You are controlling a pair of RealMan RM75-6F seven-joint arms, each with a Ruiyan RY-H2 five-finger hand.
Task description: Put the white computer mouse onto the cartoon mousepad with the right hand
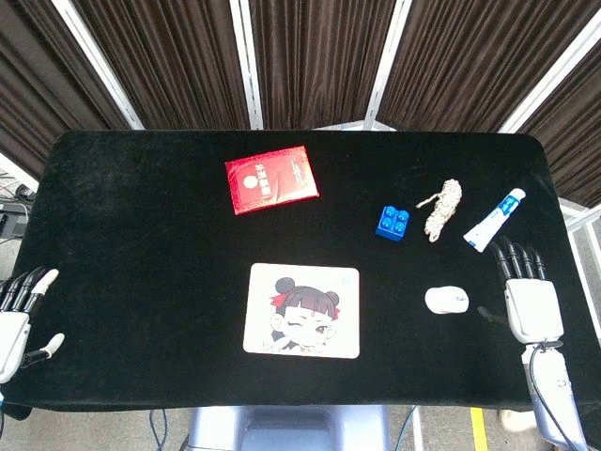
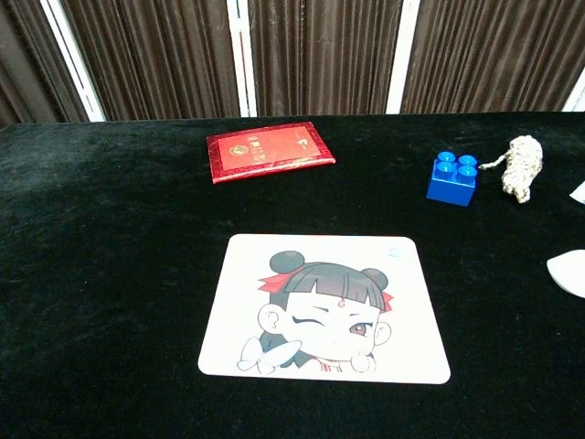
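The white computer mouse (image 1: 446, 300) lies on the black table to the right of the cartoon mousepad (image 1: 302, 311), which shows a winking girl's face. In the chest view the mousepad (image 2: 324, 308) fills the middle and only the mouse's edge (image 2: 569, 273) shows at the right border. My right hand (image 1: 529, 291) hovers just right of the mouse with its fingers stretched out and apart, holding nothing and not touching the mouse. My left hand (image 1: 21, 315) hovers at the table's left edge, fingers spread, empty.
A red booklet (image 1: 271, 179) lies at the back centre. A blue toy brick (image 1: 393, 223), a coil of pale rope (image 1: 441, 208) and a white-and-blue tube (image 1: 495, 218) sit behind the mouse, at the right. The black table (image 1: 141, 244) ends just right of the right hand.
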